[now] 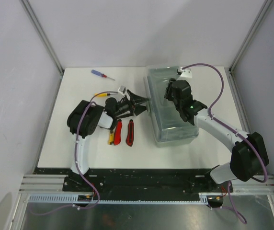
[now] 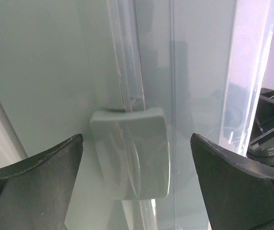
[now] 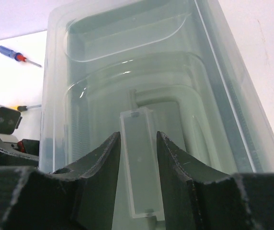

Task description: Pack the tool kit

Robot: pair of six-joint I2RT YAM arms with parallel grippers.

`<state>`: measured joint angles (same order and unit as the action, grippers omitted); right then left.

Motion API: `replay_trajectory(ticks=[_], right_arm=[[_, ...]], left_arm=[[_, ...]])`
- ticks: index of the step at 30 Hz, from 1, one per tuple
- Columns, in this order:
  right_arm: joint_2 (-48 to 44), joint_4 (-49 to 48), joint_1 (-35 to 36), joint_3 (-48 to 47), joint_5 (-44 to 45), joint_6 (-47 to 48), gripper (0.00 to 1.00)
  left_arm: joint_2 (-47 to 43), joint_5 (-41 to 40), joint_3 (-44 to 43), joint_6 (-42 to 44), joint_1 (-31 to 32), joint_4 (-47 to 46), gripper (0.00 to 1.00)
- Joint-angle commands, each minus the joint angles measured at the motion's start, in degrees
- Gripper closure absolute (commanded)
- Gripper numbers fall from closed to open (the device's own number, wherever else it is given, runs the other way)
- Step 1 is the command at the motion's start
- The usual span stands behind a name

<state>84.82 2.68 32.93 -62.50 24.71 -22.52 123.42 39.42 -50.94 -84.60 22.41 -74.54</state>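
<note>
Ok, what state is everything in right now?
Toolbox: lid shut.
Latch: not gripped.
Left gripper: open, either side of latch.
Right gripper: fingers flank handle; grip unclear.
Knives: lying outside toolbox.
Screwdriver: lying outside toolbox.

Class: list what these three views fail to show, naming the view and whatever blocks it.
- Toolbox contents: top and right wrist views, cloudy lid and right arm cover them.
- Yellow tool: top view, mostly under the left arm.
- Right gripper grip on lid handle: right wrist view, contact unclear.
</note>
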Motion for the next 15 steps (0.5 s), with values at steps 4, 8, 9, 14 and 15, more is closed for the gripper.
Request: replay_trajectory(ticks=[4, 8, 9, 14, 15], right_arm=[[10.6, 27.7, 1.5, 10.4, -18.0, -4.4, 0.59], [11.0, 27.2, 1.4, 10.4, -18.6, -3.9, 0.59], [11.0, 27.2, 1.4, 10.4, -18.6, -3.8, 0.59], [11.2, 27.0, 1.4, 10.4, -18.7, -3.7, 0.59], [11.3, 26.9, 1.4, 10.4, -18.7, -3.7, 0.59]], left_arm=[[3.6, 0.4, -4.1, -7.4, 0.2, -16.2, 0.09], [2.9, 2.4, -4.1, -8.2, 0.8, -17.1, 0.16], [2.4, 3.0, -3.6, -8.0, 0.9, -17.2, 0.16], [0.3, 5.1, -1.0, -5.2, 1.4, -17.3, 0.26], [0.4, 5.4, -1.3, -5.2, 1.4, -17.3, 0.30]])
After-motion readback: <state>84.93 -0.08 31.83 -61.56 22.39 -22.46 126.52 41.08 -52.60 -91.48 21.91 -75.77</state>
